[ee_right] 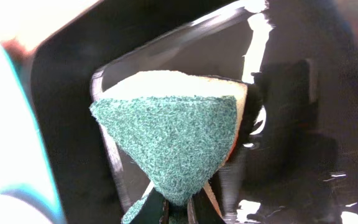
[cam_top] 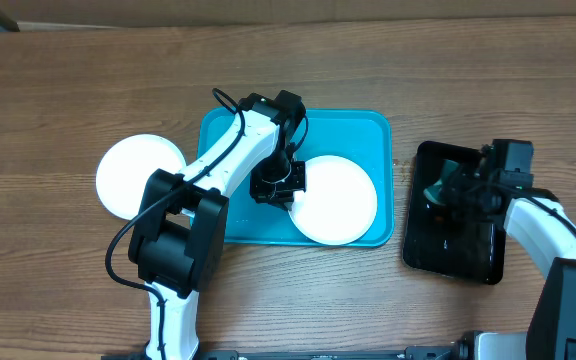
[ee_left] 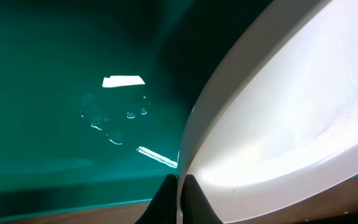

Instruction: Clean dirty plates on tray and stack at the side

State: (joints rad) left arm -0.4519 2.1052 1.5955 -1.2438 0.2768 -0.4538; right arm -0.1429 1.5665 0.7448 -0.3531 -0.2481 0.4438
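A white plate (cam_top: 336, 200) lies on the right half of the turquoise tray (cam_top: 230, 145). My left gripper (cam_top: 286, 190) is shut on that plate's left rim; the left wrist view shows the rim (ee_left: 278, 124) pinched between the fingers (ee_left: 180, 199), over the tray floor (ee_left: 55, 74). A second white plate (cam_top: 128, 175) sits on the table left of the tray. My right gripper (cam_top: 448, 188) is over the black tray (cam_top: 453, 245), shut on a green scouring sponge (ee_right: 169, 140). A yellow-green plate is not visible.
The black tray (ee_right: 303, 93) stands right of the turquoise tray, close to its edge. The wooden table (cam_top: 68, 80) extends behind and left. A few water drops (ee_left: 114, 121) lie on the turquoise tray floor.
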